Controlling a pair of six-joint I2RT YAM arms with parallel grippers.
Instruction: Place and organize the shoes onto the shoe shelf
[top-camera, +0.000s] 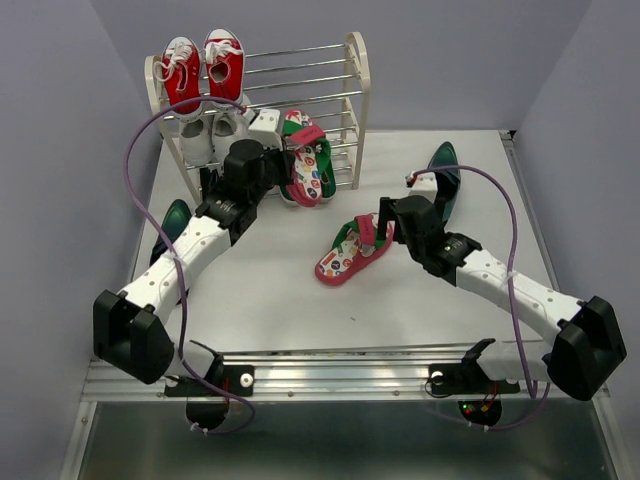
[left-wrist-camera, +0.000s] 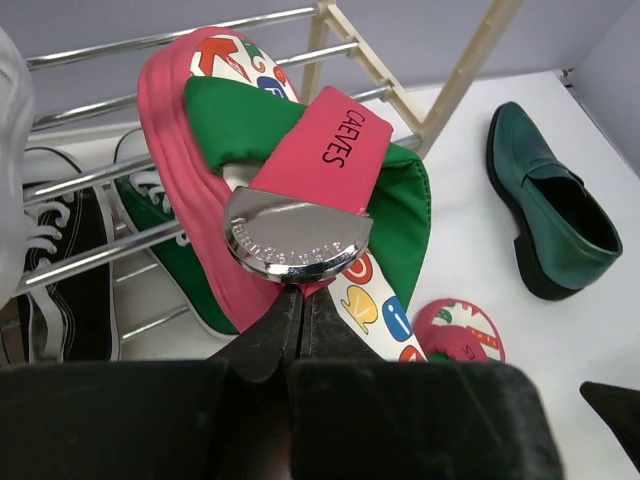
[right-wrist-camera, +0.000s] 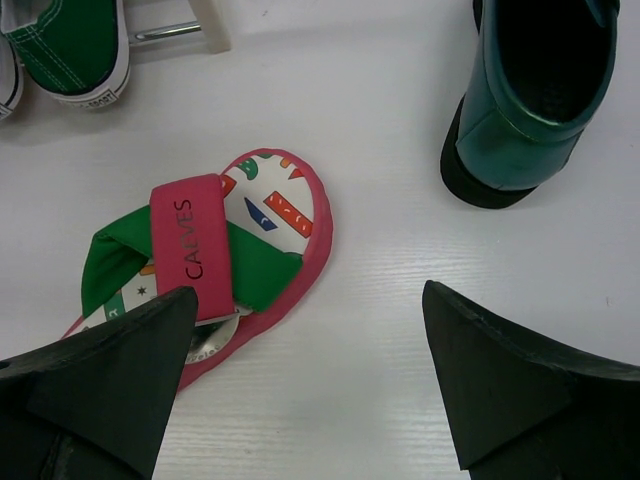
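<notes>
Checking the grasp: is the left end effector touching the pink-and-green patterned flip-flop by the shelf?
Touching. The left wrist view shows the left end effector closed on the pink-and-green patterned flip-flop just below its chrome badge.

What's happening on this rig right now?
The left tool is shut on one pink-and-green slide sandal, holding it against the rods of the shoe shelf. The right tool hangs open over the matching sandal, which lies on the table ungripped. One teal dress shoe sits by the right arm and the other teal shoe by the left, both off the shelf.
</notes>
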